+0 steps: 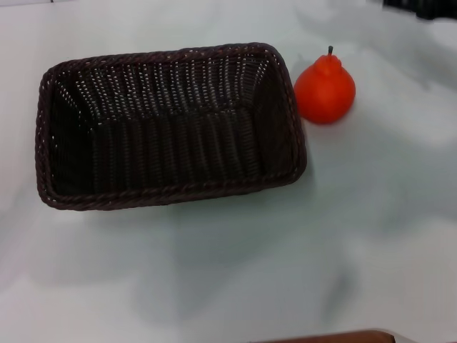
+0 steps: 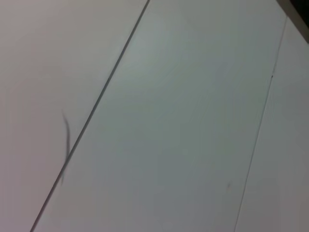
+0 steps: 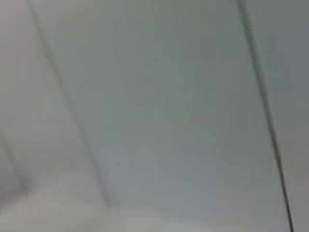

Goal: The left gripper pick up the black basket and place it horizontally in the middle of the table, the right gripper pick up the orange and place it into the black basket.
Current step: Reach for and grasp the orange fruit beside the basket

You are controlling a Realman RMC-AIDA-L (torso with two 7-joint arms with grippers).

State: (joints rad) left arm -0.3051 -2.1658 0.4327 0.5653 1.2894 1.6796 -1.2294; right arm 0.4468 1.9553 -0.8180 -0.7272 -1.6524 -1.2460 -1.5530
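Black basket (image 1: 171,125) lengthwise on the table (image 1: 285,257), orange (image 1: 325,89) just beside it; grippers unseen, both open.

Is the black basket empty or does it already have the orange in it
Empty. The head view shows only bare weave inside the black basket; the orange sits on the table beside its right end.

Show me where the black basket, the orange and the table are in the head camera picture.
black basket (image 1: 166,194): head view, on its braided near rim.
orange (image 1: 325,91): head view, on the middle of its round body.
table (image 1: 285,271): head view, on bare white surface in front of the basket.
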